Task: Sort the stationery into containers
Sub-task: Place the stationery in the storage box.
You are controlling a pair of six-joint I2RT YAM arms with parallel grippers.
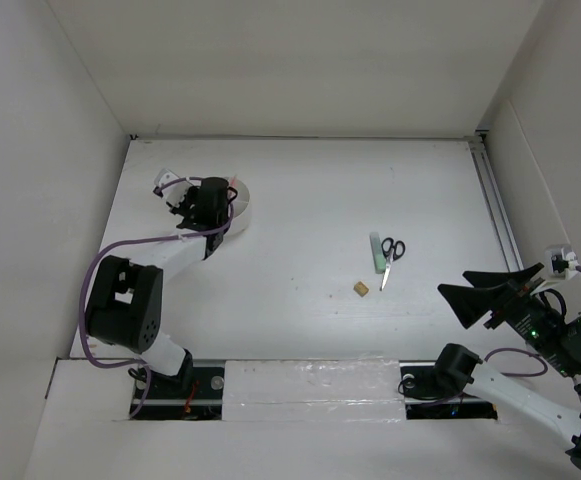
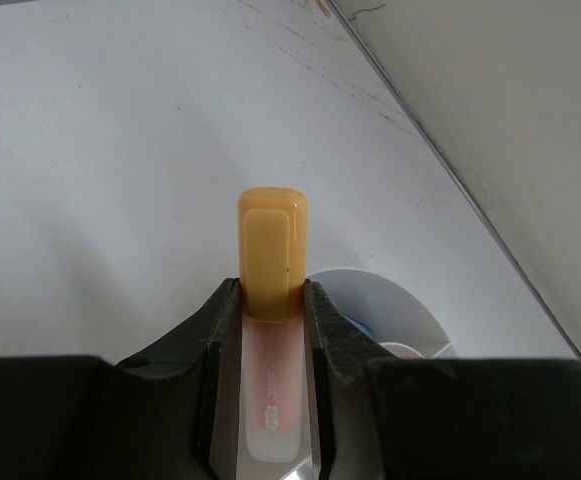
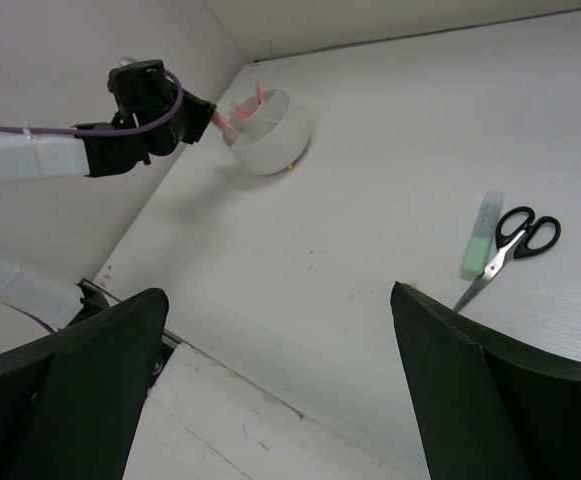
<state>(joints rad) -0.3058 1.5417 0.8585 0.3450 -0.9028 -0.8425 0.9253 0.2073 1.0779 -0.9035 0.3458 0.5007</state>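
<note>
My left gripper (image 2: 272, 297) is shut on an orange highlighter (image 2: 272, 250), whose yellow-orange cap sticks out past the fingertips. It hovers at the near-left rim of the round white cup (image 2: 395, 312), which also shows in the top view (image 1: 240, 208). A blue piece (image 2: 362, 328) lies inside the cup. In the right wrist view, thin red and pink pens (image 3: 255, 98) stand in the cup (image 3: 270, 140). A green highlighter (image 1: 377, 252), black-handled scissors (image 1: 391, 256) and a tan eraser cube (image 1: 360, 288) lie on the table. My right gripper (image 1: 454, 282) is open and empty, raised at the near right.
White walls close in the table on the left, back and right. A metal rail (image 1: 495, 205) runs along the right edge. A white strip (image 1: 310, 385) covers the near edge between the arm bases. The left arm's purple cable (image 1: 105, 258) loops beside it.
</note>
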